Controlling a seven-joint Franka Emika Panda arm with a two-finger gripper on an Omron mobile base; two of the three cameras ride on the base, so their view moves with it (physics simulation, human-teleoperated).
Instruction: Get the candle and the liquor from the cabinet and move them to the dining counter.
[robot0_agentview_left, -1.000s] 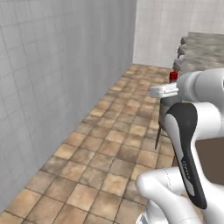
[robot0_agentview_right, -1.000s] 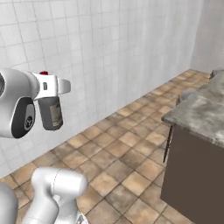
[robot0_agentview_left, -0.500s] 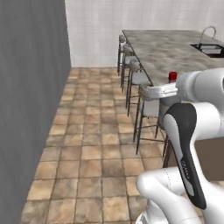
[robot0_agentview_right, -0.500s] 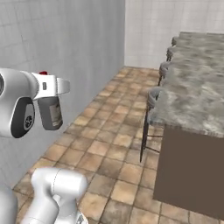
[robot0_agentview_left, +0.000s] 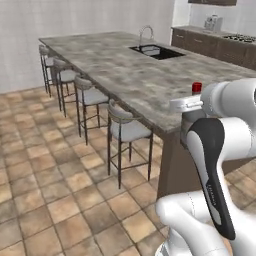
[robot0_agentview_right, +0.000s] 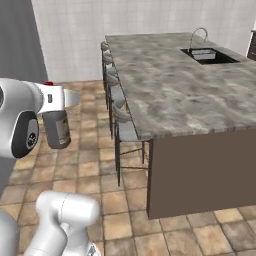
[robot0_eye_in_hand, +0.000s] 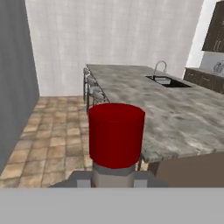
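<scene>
The small dark grey glass liquor bottle with a red cap (robot0_agentview_right: 58, 129) hangs upright in the claw (robot0_agentview_right: 56, 105), which is closed narrowly around its neck. It is held in the air above the brown tiled floor (robot0_agentview_right: 95, 150), near the corner of the large grey-brown veined marble worktop (robot0_agentview_right: 175, 90), beside the grey-seated metal-legged stools (robot0_agentview_left: 127, 131). A recessed sink with a curved tap (robot0_agentview_left: 155, 50) is set into the worktop's far part.

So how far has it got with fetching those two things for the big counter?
Partly there. The liquor, a dark bottle with a red cap, hangs upright in the gripper over the tiled floor, so it is already out of the cabinet. The dining counter stands just ahead, its marble top bare except for a sink. Setting the bottle down is left, and the candle isn't on the counter yet.
</scene>
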